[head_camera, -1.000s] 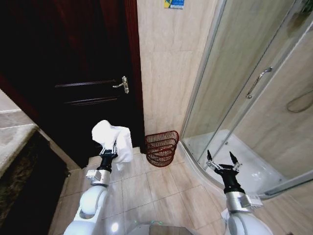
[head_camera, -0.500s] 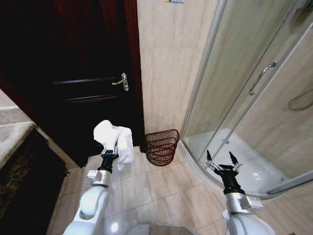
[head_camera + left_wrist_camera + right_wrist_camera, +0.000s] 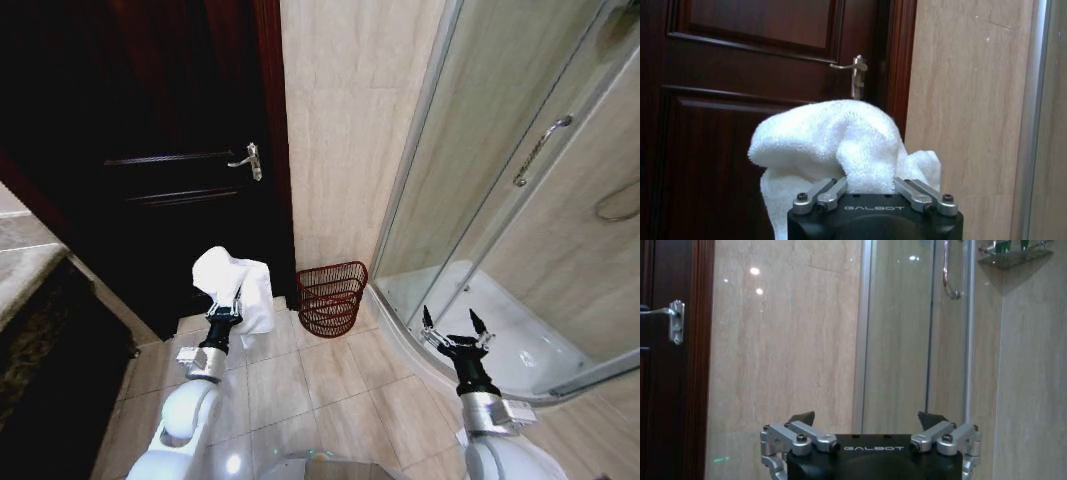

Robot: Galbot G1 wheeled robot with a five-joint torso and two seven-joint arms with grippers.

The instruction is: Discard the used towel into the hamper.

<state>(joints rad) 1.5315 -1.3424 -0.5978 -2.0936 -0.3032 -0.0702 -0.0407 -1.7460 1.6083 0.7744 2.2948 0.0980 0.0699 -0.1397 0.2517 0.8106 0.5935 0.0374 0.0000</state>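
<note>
A crumpled white towel [image 3: 236, 286] hangs above the floor tiles with my left gripper [image 3: 224, 309] shut on it. Seen from the left wrist, the towel [image 3: 833, 145] bulges over the fingers [image 3: 829, 190] in front of the dark door. The hamper [image 3: 331, 297], a reddish-brown wire basket, stands on the floor against the beige wall, a little to the right of the towel and beyond it. My right gripper [image 3: 448, 329] stands open and empty at the lower right, beside the shower's curved base; the right wrist view shows its spread fingertips [image 3: 802, 418].
A dark wooden door [image 3: 170, 150] with a metal handle [image 3: 247, 160] fills the left. A glass shower enclosure [image 3: 520, 200] with a raised white base [image 3: 480, 340] occupies the right. A dark counter edge [image 3: 40, 290] runs along the far left. Beige floor tiles [image 3: 330, 390] lie open ahead.
The whole head view has shifted slightly: the door handle and wall sit higher in frame. Both arms keep their pose and the towel stays gripped.
</note>
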